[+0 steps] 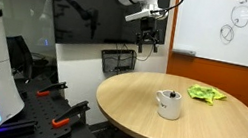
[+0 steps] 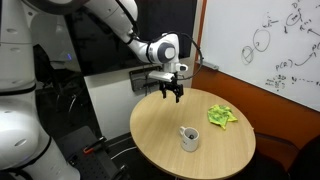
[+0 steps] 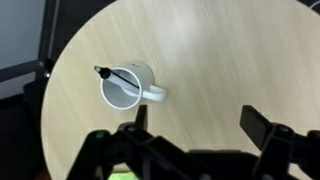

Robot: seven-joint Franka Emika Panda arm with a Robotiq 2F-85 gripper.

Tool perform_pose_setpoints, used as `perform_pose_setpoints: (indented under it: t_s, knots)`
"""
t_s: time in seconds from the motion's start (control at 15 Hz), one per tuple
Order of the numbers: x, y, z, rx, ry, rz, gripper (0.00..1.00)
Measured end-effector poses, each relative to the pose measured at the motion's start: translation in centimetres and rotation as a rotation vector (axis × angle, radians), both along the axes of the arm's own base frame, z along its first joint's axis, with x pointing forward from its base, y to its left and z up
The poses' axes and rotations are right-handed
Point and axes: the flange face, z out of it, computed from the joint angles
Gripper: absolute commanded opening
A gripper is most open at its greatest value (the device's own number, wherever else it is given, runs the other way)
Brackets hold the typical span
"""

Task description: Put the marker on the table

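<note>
Approach step: the tool point(image 3: 195, 125), spread and empty above the bench point(image 3: 230, 50), must next descend and pinch the marker point(image 3: 118, 76) that seems to lie in the mug point(image 3: 135, 97).

Wrist view: I see the table point(image 3: 230, 60) cut off by the top, right and bottom edges. The body behind the gripper point(image 3: 195, 112) is dark, blurred and cropped by the bottom edge. The marker point(image 3: 116, 76) leans into the white mug point(image 3: 130, 92); I cannot tell how deep its lower end reaches. A green sliver point(image 3: 125, 177) is clipped at the bottom edge. In both exterior views, the marker shows as a small dark tip in the mug. Writing on the whiteboard point(image 1: 237, 27) is too small to read.
</note>
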Motion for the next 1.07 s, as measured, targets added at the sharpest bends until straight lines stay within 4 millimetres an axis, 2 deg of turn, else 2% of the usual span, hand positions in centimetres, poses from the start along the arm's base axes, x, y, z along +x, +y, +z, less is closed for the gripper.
perform_pose_setpoints:
  t_s: [0.2,0.73,1.07]
  knots:
    - [0.7,-1.6,-2.6,-0.05,0.087,0.007,1.0]
    - [0.8,-1.3,-2.4,-0.049,0.083,0.011,1.0]
    - [0.5,-2.3,-3.5,-0.041,0.113,0.057,1.0]
